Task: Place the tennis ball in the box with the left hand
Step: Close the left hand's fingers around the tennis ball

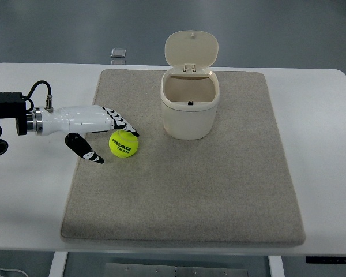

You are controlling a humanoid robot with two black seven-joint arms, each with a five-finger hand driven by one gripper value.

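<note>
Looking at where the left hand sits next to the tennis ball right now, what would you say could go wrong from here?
1. The left hand is open beside the tennis ball, not yet around it; a nudge could roll the ball across the mat.
2. The box has a fairly narrow opening, so a release off centre might bounce off the rim.
3. The raised lid stands behind the opening and could be struck on approach.
</note>
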